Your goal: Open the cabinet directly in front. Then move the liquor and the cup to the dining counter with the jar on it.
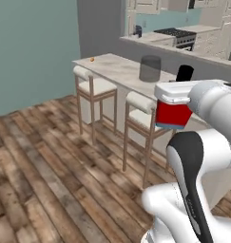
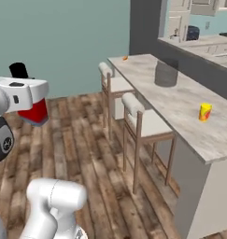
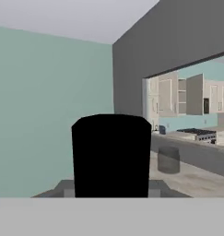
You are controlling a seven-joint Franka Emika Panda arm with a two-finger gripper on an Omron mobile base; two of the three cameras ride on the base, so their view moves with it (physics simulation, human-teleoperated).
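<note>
My gripper (image 1: 174, 97) is shut on the liquor (image 1: 173, 115), a squat bottle with a red label. It hangs upright in the air beside the dining counter (image 1: 114, 70). Its black cap (image 3: 111, 154) blocks the middle of the hand view. From the right, the liquor (image 2: 35, 112) hangs over the wooden floor, well left of the counter. The yellow cup (image 2: 205, 112) stands on the dining counter (image 2: 180, 100) near its close end. The smoky-grey jar (image 1: 150, 69) (image 2: 166, 73) (image 3: 168, 159) stands further along the slab. In the far kitchen the beige cabinet (image 3: 195, 94) has a door swung open.
Two cushioned bar stools (image 1: 95, 86) (image 1: 141, 103) stand along the counter's near side. A small orange thing (image 1: 92, 59) lies at the slab's far end. A stove (image 1: 178, 33) sits beyond the grey ledge. Bare wooden floor (image 1: 41, 156) spreads to the left.
</note>
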